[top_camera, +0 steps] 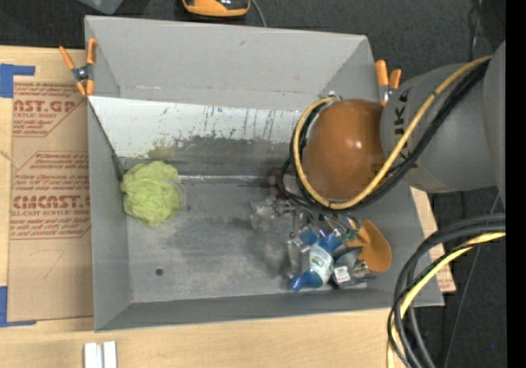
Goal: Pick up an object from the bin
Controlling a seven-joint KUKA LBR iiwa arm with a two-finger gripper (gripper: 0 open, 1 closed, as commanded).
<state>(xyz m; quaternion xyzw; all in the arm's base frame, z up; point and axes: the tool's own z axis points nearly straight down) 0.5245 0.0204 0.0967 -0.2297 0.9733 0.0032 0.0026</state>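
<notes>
1. From my remote seat I see the arm [460, 136] coming in from the right, its wrist over the right half of the grey bin [107, 276].
2. A rounded orange cover [345, 149] on the wrist, ringed by yellow and black cables [306, 153], hides most of what hangs below it.
3. I cannot tell whether the jaws are open or closed, and I see nothing between them. Only some dark and metallic parts poke out under the cover's lower left edge, near the middle of the bin floor.
4. The nearest things are a small heap [325, 258] in the bin's lower right corner, just below the cover.
5. In that heap I make out blue pieces [311, 280], a white piece [319, 261] among them, and an orange scoop [376, 250] at its right side against the bin wall. The rest is too tangled for me to name.
6. A green fluffy lump [151, 191] lies alone at the far left of the floor, against the left wall and well apart from the wrist and the heap.
7. The floor between the lump and the heap is bare, scuffed metal.
</notes>
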